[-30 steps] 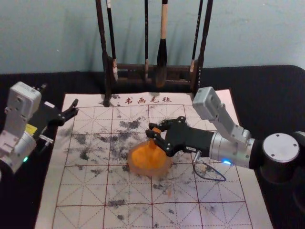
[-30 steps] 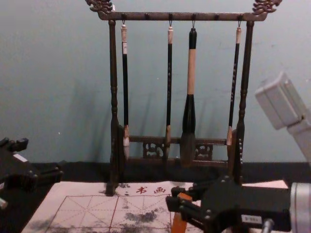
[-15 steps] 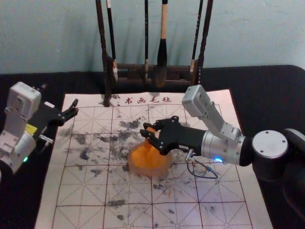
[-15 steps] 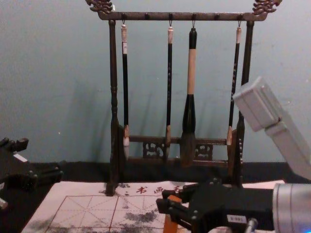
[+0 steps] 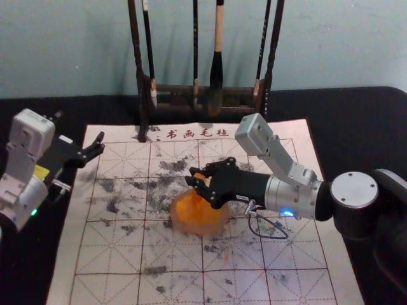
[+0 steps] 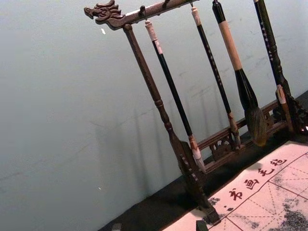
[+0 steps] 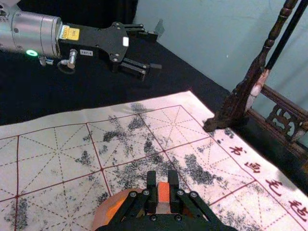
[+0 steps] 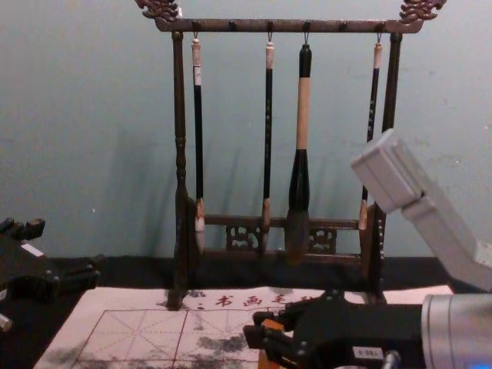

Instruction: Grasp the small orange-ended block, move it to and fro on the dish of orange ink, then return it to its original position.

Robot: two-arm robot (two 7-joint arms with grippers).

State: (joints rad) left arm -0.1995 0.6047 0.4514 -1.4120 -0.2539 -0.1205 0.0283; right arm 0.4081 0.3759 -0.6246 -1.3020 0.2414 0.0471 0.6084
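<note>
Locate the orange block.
Head view, near centre: the orange block is clamped in the right pincer, reaching in from the right, over the ink dish.

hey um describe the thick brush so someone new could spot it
Find the dark wooden rack at the gridded mat's far end. Among its hanging brushes, the thick brush is third from the left in the chest view. Its broad pale band and swelling black lower handle set it apart from the slim others.
</note>
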